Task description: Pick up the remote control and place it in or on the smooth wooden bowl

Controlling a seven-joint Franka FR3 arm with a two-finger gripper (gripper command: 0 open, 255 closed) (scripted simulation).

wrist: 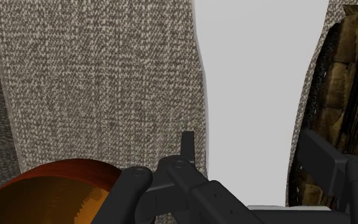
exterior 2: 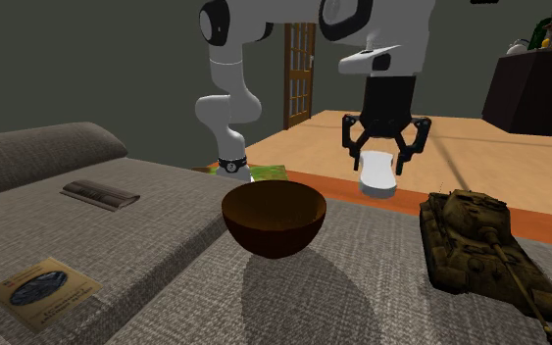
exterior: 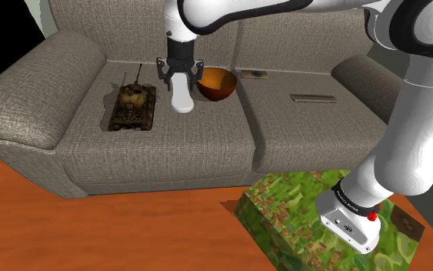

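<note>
Grey sofa [exterior: 161,146] beneath pincer [exterior: 180,77] clamped around white remote control [exterior: 182,98], long axis roughly level; brown bowl [exterior: 217,85] just beside

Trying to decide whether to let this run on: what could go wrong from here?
1. The gripper clasps the white remote near one end, the rest sticking out sideways; it might slip or pivot in transit.
2. The bowl is round-bottomed on a soft cushion; the long remote catching its rim could tip it.
3. The tank lies close on the remote's other side; a swing could hit it.
</note>
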